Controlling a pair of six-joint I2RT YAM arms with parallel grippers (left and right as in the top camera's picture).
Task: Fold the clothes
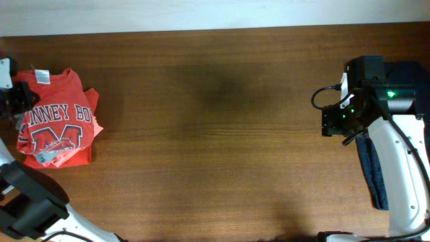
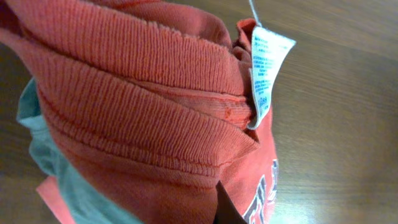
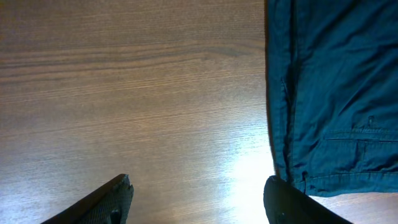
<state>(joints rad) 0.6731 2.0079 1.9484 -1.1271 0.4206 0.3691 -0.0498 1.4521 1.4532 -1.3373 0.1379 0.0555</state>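
The orange-red T-shirt (image 1: 57, 121) with white-edged dark lettering lies folded in a bundle at the table's far left. My left gripper (image 1: 17, 97) is at its collar end. In the left wrist view the ribbed collar (image 2: 143, 118) and a white label (image 2: 266, 68) fill the frame. Only one dark fingertip (image 2: 225, 210) shows, at the bottom edge and pressed into the cloth. A grey-teal garment (image 2: 56, 162) lies under the shirt. A navy garment (image 1: 373, 168) lies at the right under my right arm. My right gripper (image 3: 199, 199) is open over bare wood, just left of the navy garment's edge (image 3: 329, 93).
The brown wooden table (image 1: 215, 134) spans the view, with its far edge along the top. My right arm (image 1: 403, 168) lies over the navy garment. My left arm's base (image 1: 33, 208) is at the bottom left.
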